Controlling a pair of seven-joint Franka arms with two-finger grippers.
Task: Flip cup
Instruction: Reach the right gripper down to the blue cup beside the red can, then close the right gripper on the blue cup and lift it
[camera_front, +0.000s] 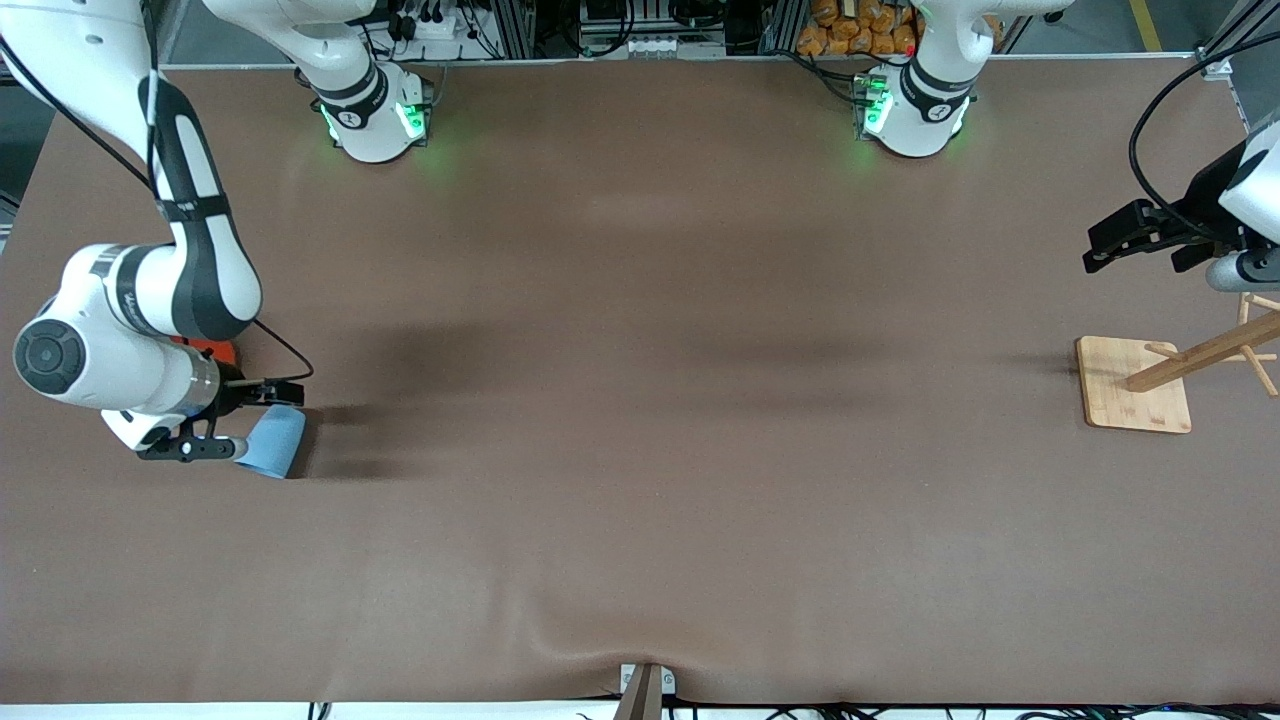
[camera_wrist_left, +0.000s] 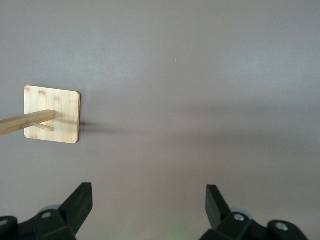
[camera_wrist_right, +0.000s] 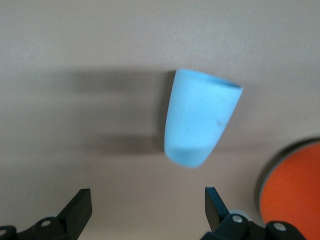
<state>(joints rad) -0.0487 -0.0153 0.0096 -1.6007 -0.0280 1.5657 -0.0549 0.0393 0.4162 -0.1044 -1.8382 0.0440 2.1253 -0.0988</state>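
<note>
My right end effector (camera_front: 243, 420) sits low at the right arm's end of the worktop (camera_front: 640, 520), its fingers spread wide and holding nothing. The cup (camera_front: 274, 443) is right there at the fingertips, a small light-blue tumbler; in the right wrist view the cup (camera_wrist_right: 200, 122) lies ahead of the gap between my fingers (camera_wrist_right: 77, 207), slightly off toward one of them, not yet enclosed. It looks tipped or lying on its side, with the wider rim away from me and the narrower base toward me, though I cannot tell for certain how it rests. I judge the wide spread is there so the fingers can slip around the tapered body before closing, which a flip would need. An orange bowl (camera_wrist_right: 295, 192) stands just beside the cup, mostly hidden under my arm in the front view, so the approach has to stay clear of it.

My left end effector (camera_front: 1140, 240) waits, also spread wide and empty, over the left arm's end of the worktop near a wooden rack (camera_front: 1135, 385).
</note>
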